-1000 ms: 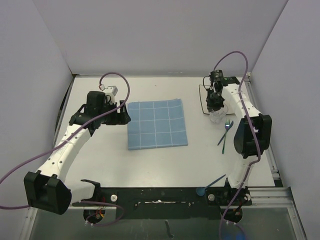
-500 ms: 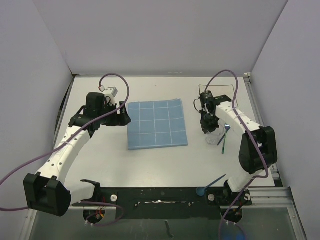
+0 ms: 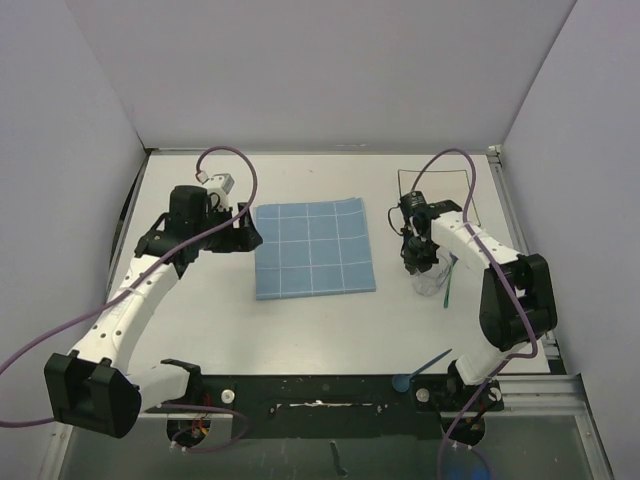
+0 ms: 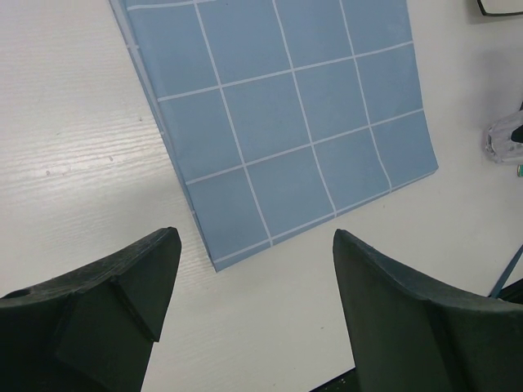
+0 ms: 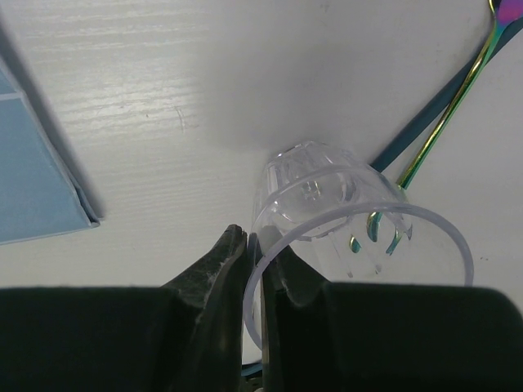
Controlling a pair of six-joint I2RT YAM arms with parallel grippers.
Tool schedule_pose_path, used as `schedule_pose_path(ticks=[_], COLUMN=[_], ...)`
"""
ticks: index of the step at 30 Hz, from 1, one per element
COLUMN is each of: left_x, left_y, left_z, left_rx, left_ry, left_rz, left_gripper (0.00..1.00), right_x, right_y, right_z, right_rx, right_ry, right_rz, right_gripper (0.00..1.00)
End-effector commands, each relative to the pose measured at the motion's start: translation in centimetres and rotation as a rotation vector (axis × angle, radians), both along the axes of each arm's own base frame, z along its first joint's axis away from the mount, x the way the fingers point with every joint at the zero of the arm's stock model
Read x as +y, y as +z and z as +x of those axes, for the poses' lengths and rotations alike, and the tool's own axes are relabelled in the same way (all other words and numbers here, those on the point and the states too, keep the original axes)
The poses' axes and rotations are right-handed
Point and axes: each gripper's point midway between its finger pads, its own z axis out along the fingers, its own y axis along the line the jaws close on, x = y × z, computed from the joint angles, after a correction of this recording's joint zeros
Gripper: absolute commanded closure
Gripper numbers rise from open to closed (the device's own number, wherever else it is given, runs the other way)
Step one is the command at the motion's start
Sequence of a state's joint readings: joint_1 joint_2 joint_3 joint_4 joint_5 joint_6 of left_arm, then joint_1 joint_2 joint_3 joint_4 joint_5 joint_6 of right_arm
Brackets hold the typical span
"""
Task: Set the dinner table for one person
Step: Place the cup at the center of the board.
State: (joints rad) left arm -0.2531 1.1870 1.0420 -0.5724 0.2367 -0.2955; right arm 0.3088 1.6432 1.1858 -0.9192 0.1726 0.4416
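Note:
A blue grid placemat (image 3: pixel 314 247) lies on the white dinner table (image 3: pixel 300 335). My right gripper (image 3: pixel 417 257) is shut on the rim of a clear plastic cup (image 3: pixel 430 276), one finger inside the wall and one outside. In the right wrist view the cup (image 5: pixel 343 204) hangs tilted in the gripper (image 5: pixel 255 242), just right of the placemat's corner (image 5: pixel 37 192) and over an iridescent fork (image 5: pixel 445 118). My left gripper (image 3: pixel 243 228) stands open at the placemat's left edge. Its wrist view shows the gripper (image 4: pixel 255 237) with only bare table between its fingers, the placemat (image 4: pixel 286 114) ahead.
A square white dark-rimmed plate (image 3: pixel 436 196) sits at the back right, behind the right gripper. The fork (image 3: pixel 447 288) lies to the right of the cup. A blue spoon (image 3: pixel 424 368) rests at the near edge by the right arm's base. Grey walls enclose the table.
The right gripper has carried the cup from beside the plate towards the near side, over the fork. The left arm has stayed almost still.

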Motion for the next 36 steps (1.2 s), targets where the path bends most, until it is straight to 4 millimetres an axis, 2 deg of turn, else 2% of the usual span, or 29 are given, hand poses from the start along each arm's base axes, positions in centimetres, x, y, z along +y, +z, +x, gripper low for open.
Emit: schedule_pose_path(ticks=[1, 22, 27, 32, 36], left_x=[0.14, 0.53, 0.41, 0.38, 0.33], left_y=[2.80, 3.22, 3.27, 3.23, 3.15], left_z=[0.31, -0.24, -0.10, -0.13, -0.21], left_rx=[-0.097, -0.105, -0.105, -0.103, -0.099], left_ry=[0.006, 0.013, 0.013, 0.011, 0.011], left_rz=[-0.027, -0.015, -0.021, -0.022, -0.026], left_gripper=[0.26, 0.27, 0.26, 0.27, 0.27], right_x=[0.17, 0.94, 0.91, 0.66, 0.60], right_y=[0.41, 0.13, 0.10, 0.24, 0.68], right_z=[0.87, 1.60, 1.30, 1.11, 1.10], right_rx=[-0.064, -0.056, -0.054, -0.050, -0.060], right_ry=[-0.013, 0.016, 0.020, 0.026, 0.024], right_rz=[-0.002, -0.009, -0.016, -0.031, -0.031], right_gripper=[1.00, 0.99, 0.85, 0.77, 0.76])
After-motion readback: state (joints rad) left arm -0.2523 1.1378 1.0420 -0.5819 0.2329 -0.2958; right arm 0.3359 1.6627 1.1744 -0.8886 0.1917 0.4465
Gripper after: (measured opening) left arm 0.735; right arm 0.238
